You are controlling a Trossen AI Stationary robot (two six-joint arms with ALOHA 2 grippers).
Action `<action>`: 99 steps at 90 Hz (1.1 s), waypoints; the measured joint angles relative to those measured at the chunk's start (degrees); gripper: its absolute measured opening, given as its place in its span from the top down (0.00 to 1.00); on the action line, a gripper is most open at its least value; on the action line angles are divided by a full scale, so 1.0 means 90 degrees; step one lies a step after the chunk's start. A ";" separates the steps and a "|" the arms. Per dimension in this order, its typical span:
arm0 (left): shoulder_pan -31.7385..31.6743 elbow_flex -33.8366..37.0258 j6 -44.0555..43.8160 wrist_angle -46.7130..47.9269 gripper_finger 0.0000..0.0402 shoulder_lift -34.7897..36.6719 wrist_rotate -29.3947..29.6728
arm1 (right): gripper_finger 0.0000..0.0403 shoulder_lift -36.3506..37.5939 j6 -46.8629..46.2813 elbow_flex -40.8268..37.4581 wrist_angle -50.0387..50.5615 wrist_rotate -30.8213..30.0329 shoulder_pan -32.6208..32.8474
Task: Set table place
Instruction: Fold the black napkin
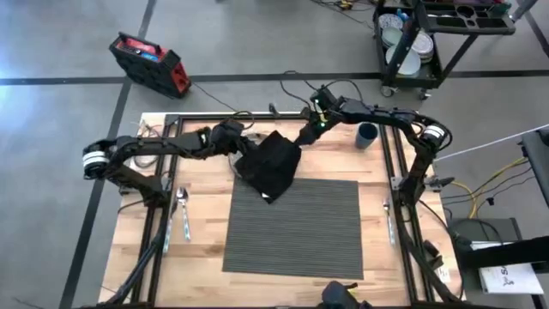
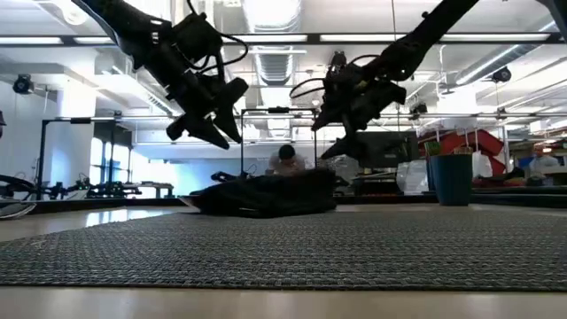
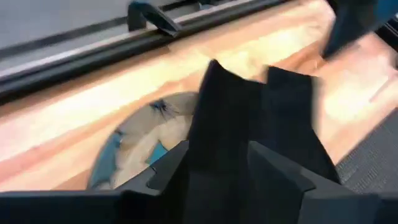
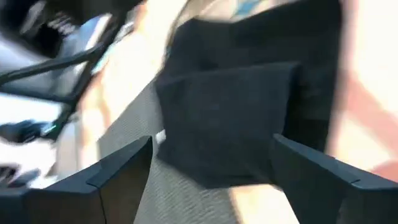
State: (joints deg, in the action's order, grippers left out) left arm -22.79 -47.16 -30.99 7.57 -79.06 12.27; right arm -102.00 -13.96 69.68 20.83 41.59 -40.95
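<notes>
dark grey ribbed placemat (image 1: 292, 226) lying low centre of the high view on the wooden table (image 1: 202, 249). black napkin (image 1: 272, 166) crumpled over its upper left corner. left gripper (image 2: 210, 124) and right gripper (image 2: 341, 131) raised above napkin, both spread, empty.

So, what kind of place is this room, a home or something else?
Most likely a robotics lab or workshop, not a home: bare concrete floor, a wheeled cart of dishes, a red toolbox, and exposed ceiling ducts with strip lights.
</notes>
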 joint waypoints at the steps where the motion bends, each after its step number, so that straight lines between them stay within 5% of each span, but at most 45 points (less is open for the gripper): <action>1: 0.0000 0.0000 -0.0001 -0.0004 0.65 -0.0008 -0.0018 | 0.26 0.0000 0.0031 0.0001 0.0034 -0.0075 -0.0010; 13: 0.0014 0.0000 -0.0020 -0.0021 0.67 -0.0178 -0.0317 | 0.30 -0.0086 0.0472 -0.0025 0.0374 -0.0616 -0.0104; 46: 0.0148 0.0000 -0.0346 -0.0212 0.71 -0.0717 -0.1429 | 0.38 -0.0778 0.0839 -0.0034 0.0706 -0.0299 -0.0138; 99: 0.0574 0.0000 -0.0340 -0.0217 0.69 -0.0722 -0.1448 | 0.38 -0.1454 -0.0007 0.0140 0.0245 0.0169 0.0197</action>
State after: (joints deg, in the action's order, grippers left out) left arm -17.63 -47.16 -34.05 5.61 -85.56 -0.76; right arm -115.09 -14.02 70.94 23.03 43.11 -39.18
